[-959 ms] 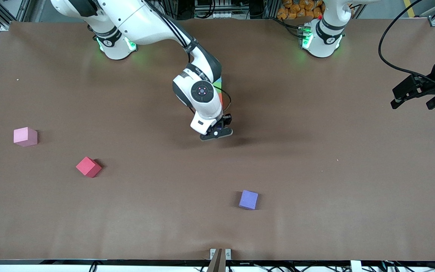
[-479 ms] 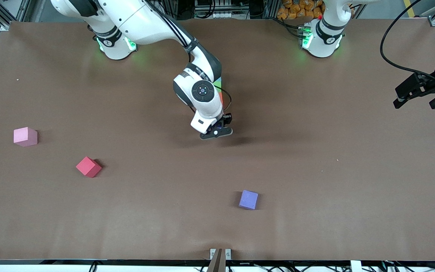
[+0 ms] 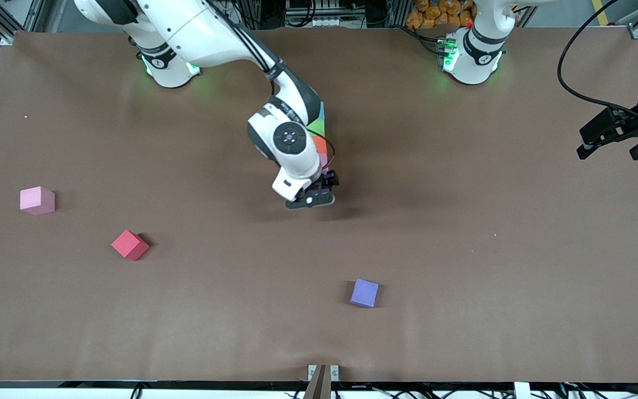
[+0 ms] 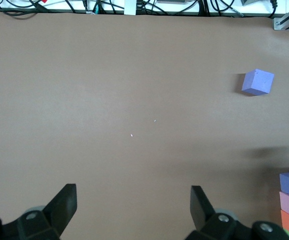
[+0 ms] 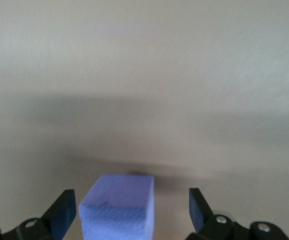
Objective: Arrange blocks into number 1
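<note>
My right fingers (image 5: 132, 212) have just sprung apart, freeing the dark purple block (image 5: 118, 205) at the near end of the line (image 3: 320, 145) mid-bench (touching the pink one). My left fingers (image 4: 133, 207) wait open, over the bench's left-arm end. A loose purple block (image 3: 364, 292) sits nearer the camera.

You've got a plain brown table (image 3: 463, 277) here, with orange bags (image 3: 435, 14) piled just off its edge up by the arm bases and cables (image 3: 574, 390) along the near edge.
</note>
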Robot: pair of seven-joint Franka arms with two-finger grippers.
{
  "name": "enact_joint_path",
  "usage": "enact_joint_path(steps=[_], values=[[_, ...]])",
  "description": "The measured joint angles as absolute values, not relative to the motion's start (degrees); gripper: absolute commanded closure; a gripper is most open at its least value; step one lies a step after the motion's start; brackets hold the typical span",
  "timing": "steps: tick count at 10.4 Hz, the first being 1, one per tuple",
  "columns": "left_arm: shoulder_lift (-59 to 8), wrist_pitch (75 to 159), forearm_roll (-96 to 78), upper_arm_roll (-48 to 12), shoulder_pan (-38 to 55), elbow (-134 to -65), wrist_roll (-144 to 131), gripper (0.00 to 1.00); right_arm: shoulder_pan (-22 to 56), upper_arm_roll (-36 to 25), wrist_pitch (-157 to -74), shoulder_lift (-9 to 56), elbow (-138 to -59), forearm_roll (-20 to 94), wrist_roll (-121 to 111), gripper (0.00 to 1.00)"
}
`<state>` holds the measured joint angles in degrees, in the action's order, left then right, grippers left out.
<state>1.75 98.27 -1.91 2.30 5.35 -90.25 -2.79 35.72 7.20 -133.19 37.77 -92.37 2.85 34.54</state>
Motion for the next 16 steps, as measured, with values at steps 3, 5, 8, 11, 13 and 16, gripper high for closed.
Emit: enact_joint_path(steps=[3, 5, 8, 11, 13, 16], values=[[1.5, 98.3, -1.9, 2.3, 5.4, -90.2, -2.8, 0.00, 28.1, 7.8, -122.5, 29.8, -91.6, 2.8, 32.6, 0.00], [1.4, 98.3, -1.9, 2.2, 5.4, -90.2, -2.8, 0.00, 21.6, 8.0, -114.3, 22.3, -91.2, 2.7, 31.9, 0.00], [1.3, 98.3, -1.9, 2.1, 5.4, -90.2, -2.8, 0.00, 8.1, 10.3, -108.3, 13.7, -91.4, 2.6, 23.2, 0.00], [1.3, 98.3, -1.9, 2.0, 5.5, -90.2, -2.8, 0.00, -0.4, 9.8, -106.3, 7.9, -91.3, 2.3, 17.9, 0.00], [1.2, 98.3, -1.9, 2.0, 5.6, -90.1, -2.8, 0.00, -1.4, 3.9, -99.8, 4.0, -91.4, 2.1, 10.3, 0.00], [1.2, 98.3, -1.9, 2.0, 5.6, -90.1, -2.8, 0.00, -1.6, 2.6, -96.3, 3.1, -91.4, 2.1, 5.7, 0.00]])
